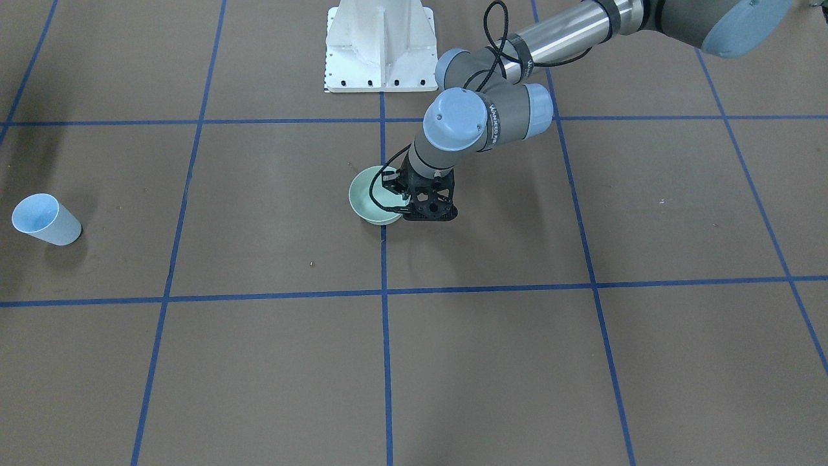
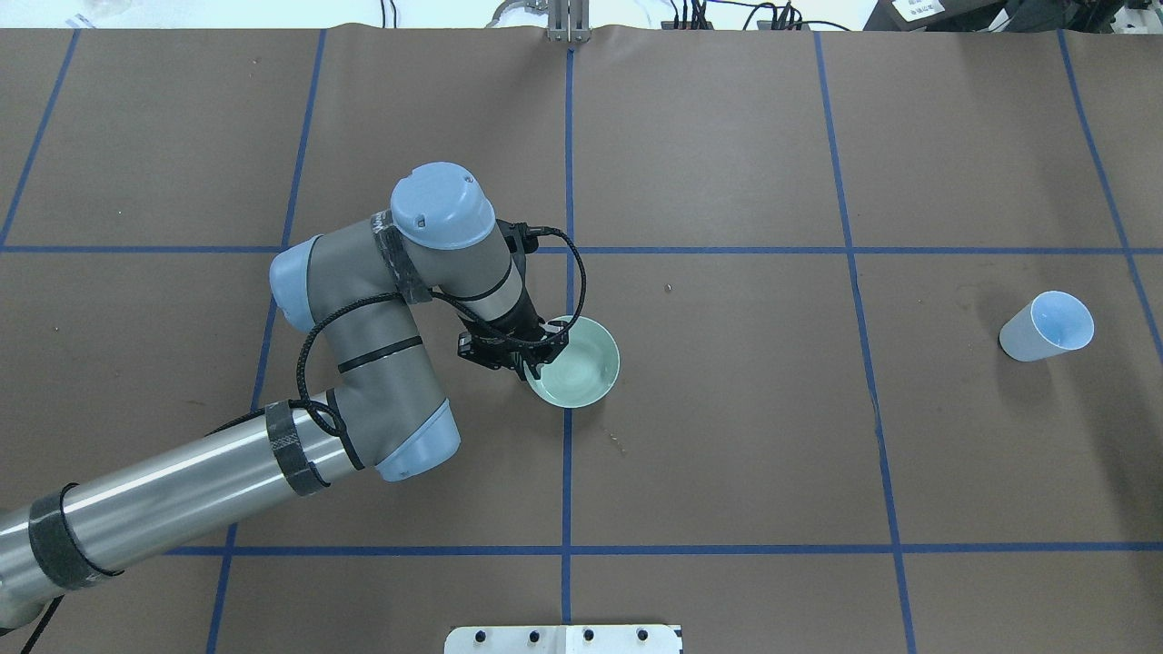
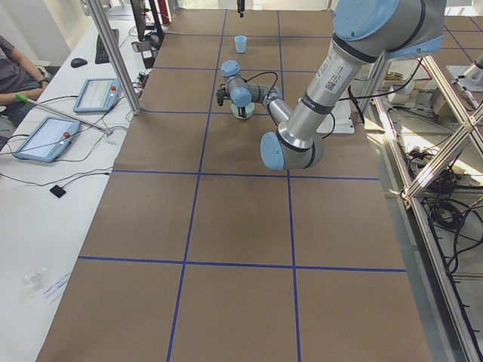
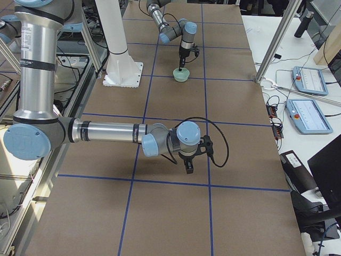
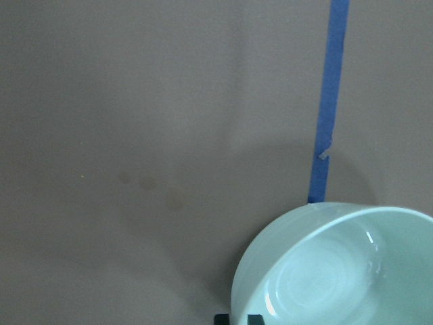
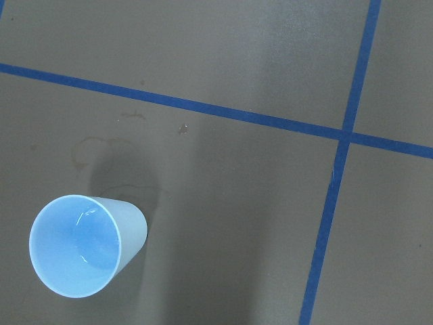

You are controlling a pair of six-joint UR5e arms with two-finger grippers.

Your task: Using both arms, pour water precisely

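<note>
Our left claw [image 2: 538, 356] is nearly closed and pinches the rim of the green bowl [image 2: 586, 368] on the arm's side. The bowl sits on a blue line [image 2: 567, 472] in the middle of the brown table [image 2: 745, 436]. We cannot tell how open our right claw [image 4: 188, 165] is. The blue cup [image 2: 1047, 329] sits well apart from the bowl. Shiny glints low inside it may be the water [image 6: 80, 256]. The white letters on our left arm [image 1: 511, 110] are too small to read.
</note>
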